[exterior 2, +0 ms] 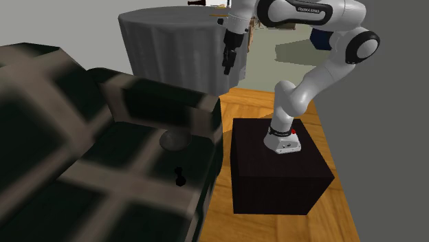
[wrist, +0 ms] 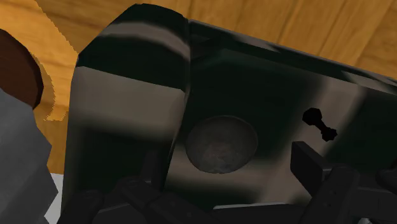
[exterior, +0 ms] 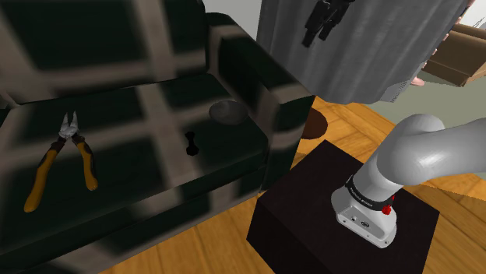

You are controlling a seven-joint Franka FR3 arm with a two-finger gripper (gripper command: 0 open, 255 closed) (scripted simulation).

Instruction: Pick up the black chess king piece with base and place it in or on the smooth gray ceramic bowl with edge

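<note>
A small black chess king stands upright on the dark checked sofa seat. The grey bowl stands on the same seat, in the corner by the armrest. In the second exterior view the king stands nearer the seat's front edge than the bowl. My gripper hangs high above the armrest end of the sofa, far from both. In the wrist view the gripper is open and holds nothing, with the bowl and the king far below.
Orange-handled pliers lie on the seat toward the shoulder view's left. A round table under a grey cloth stands behind the armrest. The dark stand sits on the wooden floor beside the sofa.
</note>
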